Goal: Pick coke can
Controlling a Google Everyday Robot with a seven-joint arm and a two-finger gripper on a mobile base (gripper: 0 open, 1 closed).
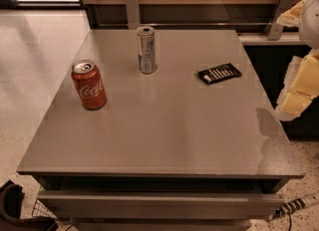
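The coke can (88, 84) is a short red can with white cursive lettering and a silver top. It stands upright on the left side of the grey table (164, 130). My gripper (296, 93) shows as a pale, cream-coloured shape at the right edge of the camera view, beyond the table's right side and far from the can. It holds nothing that I can see.
A taller, slim silver-and-blue can (146, 50) stands upright near the table's back middle. A flat black snack packet (219, 73) lies at the back right. A drawer front (159, 205) runs below the table top. A wooden wall panel is behind.
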